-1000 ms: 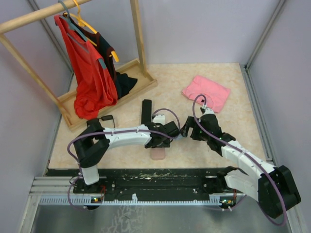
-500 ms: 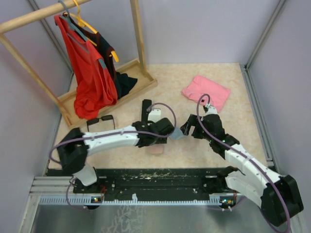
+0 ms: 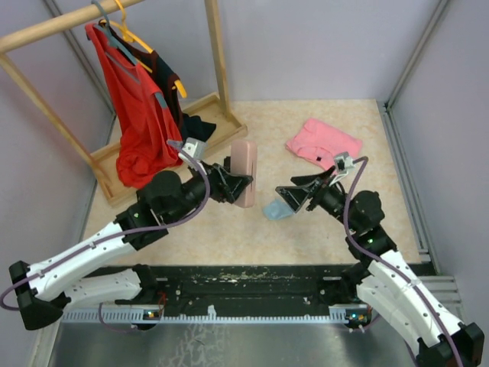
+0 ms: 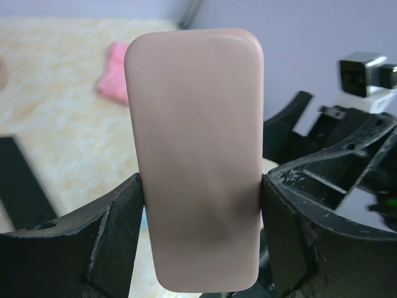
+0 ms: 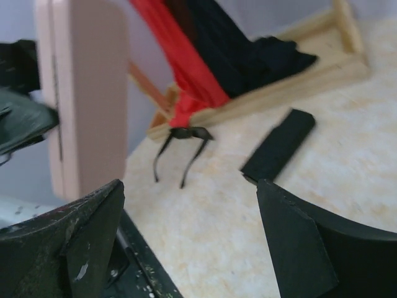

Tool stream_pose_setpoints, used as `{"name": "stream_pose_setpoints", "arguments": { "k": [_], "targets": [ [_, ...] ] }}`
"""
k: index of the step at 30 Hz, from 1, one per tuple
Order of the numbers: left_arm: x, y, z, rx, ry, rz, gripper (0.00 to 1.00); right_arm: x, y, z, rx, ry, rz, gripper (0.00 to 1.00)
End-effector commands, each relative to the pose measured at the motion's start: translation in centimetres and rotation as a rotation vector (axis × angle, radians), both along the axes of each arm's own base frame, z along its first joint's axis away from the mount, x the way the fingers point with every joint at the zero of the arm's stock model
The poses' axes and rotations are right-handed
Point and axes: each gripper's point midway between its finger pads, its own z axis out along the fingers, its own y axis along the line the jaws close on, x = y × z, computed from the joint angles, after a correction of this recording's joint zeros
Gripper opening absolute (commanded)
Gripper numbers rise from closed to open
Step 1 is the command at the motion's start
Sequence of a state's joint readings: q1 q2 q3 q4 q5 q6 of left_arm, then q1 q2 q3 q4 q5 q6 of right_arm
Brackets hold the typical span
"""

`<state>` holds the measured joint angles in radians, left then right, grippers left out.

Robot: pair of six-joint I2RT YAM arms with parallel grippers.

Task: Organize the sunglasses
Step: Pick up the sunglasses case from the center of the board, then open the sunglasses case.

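Left gripper point(image 3: 235, 183), centre of the overhead frame: clamped on the long sides of the pink oblong case point(image 3: 244, 162), which it holds upright, clear of the table point(image 3: 229, 237). Right gripper point(image 3: 293, 194), right of centre: jaws wide apart with nothing between them, beside a pale-blue item point(image 3: 275, 211) on the table. Black-framed sunglasses point(image 5: 183, 144), centre-left of the right wrist frame: on the tabletop, arms unfolded, near the wooden rack base point(image 5: 260, 99). A black oblong case point(image 5: 279, 144) lies to their right.
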<state>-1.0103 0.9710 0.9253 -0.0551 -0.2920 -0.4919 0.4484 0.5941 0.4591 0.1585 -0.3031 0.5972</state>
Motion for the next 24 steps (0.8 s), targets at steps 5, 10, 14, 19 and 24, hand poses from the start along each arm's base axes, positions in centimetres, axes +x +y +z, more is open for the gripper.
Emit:
{"name": "stream_pose_setpoints", "arguments": {
  "k": [5,10,14,19,24],
  "targets": [
    [-6.9,-2.6,13.7,-0.281,-0.391,-0.447,0.01,-8.5,2.7,16.4,0.240,-0.575,0.441,0.89],
    [-8.6,-3.7,14.7,-0.282,-0.444,-0.567,0.01,-10.4,2.6,20.6,0.326,-0.669,0.520,0.90],
    [-9.8,-4.0,14.8,-0.298,-0.476,-0.638,0.01,-10.9,2.6,22.1,0.358,-0.689,0.556,0.90],
    [-10.7,-4.2,15.1,-0.309,-0.497,-0.688,0.01,-11.5,2.8,22.1,0.368,-0.675,0.605,0.90],
    [-11.0,-4.5,15.5,-0.312,-0.514,-0.718,0.01,-11.9,3.1,21.5,0.359,-0.644,0.636,0.90]
  ]
}}
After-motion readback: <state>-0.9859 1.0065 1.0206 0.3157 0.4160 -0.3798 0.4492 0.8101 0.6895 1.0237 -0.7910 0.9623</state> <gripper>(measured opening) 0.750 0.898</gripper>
